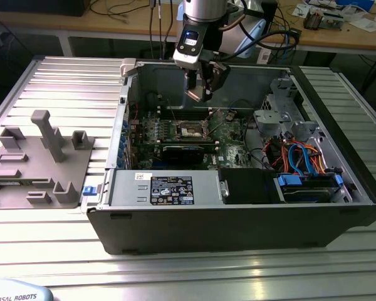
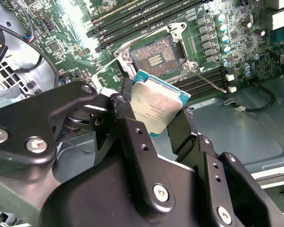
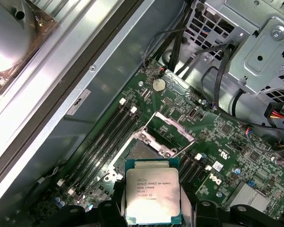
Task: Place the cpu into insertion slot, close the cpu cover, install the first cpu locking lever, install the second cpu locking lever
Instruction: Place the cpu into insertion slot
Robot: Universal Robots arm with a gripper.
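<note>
Black fingers [image 2: 128,127] of the gripper [image 2: 156,116] are pinching the cpu [image 2: 158,106] by two opposite edges, closed only as far as the chip's width allows. The cpu is hanging in the air above the green motherboard [image 2: 66,42], clear of it, and is turning its silvery-grey metal top toward both wrist cameras. In the second wrist view the insertion slot [image 2: 156,56] is lying just beyond the chip, its dark contact field showing inside the metal rim. A thin locking lever [image 2: 209,80] is slanting away from one corner of that rim. In the first wrist view the cpu cover [image 3: 177,128] is standing raised at the far side of the socket, with green board showing through its window. Long black memory slots [image 3: 104,137] are running along one side of the socket. In the exterior view the gripper is hovering inside the open computer case [image 1: 238,219], over the middle of the board. The case is resting on a ribbed aluminium table [image 1: 50,251].
</note>
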